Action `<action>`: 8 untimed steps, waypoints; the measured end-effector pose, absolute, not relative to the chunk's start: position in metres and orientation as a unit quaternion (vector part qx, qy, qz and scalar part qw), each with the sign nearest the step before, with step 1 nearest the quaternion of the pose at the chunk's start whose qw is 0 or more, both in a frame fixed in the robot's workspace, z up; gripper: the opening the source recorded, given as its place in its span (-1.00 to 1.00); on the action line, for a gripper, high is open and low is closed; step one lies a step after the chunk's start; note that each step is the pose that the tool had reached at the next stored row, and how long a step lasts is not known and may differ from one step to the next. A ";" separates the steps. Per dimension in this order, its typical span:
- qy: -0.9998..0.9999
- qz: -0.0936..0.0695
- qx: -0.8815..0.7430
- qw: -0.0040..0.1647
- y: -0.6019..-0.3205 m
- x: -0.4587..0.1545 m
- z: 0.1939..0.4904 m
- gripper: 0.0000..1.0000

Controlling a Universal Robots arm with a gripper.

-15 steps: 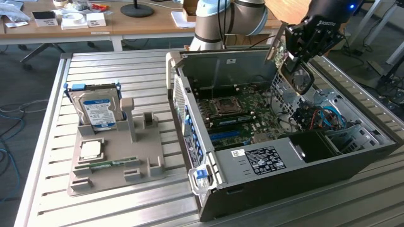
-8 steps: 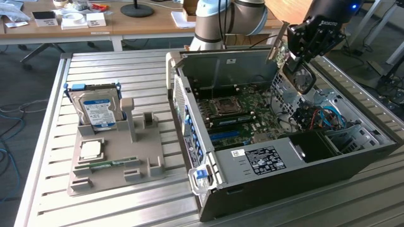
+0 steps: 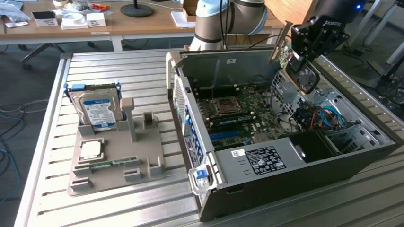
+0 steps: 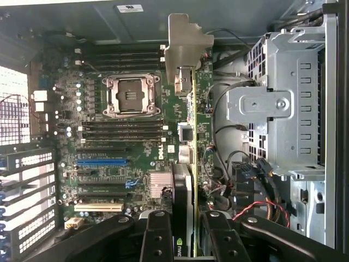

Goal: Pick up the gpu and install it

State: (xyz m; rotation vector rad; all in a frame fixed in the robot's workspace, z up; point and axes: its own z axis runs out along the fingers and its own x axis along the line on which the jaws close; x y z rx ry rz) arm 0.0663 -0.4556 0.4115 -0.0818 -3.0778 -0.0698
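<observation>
Your gripper (image 3: pixel 303 56) hangs over the open computer case (image 3: pixel 284 175). The fingers (image 4: pixel 158 240) are clamped narrow on the gpu (image 4: pixel 185 191), one on each face. The card is in the air above the motherboard (image 4: pixel 131 136), not seated. Its pale bracket (image 4: pixel 182 49) is at the end farthest from the fingers, towards the case's far side wall. The expansion slots (image 4: pixel 101 162) lie below and off to one side. Judgement: the card's long axis looks crosswise to the slots' run, not along it.
</observation>
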 end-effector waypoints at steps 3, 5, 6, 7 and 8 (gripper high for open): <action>-0.999 -0.024 -0.027 0.031 -0.456 0.066 0.411 -0.47; -0.999 -0.025 -0.026 0.029 -0.456 0.066 0.411 -0.47; -0.999 -0.026 -0.026 0.028 -0.456 0.066 0.411 -0.47; -0.999 -0.027 -0.026 0.026 -0.456 0.066 0.410 -0.47; -0.999 -0.028 -0.026 0.023 -0.456 0.066 0.410 -0.47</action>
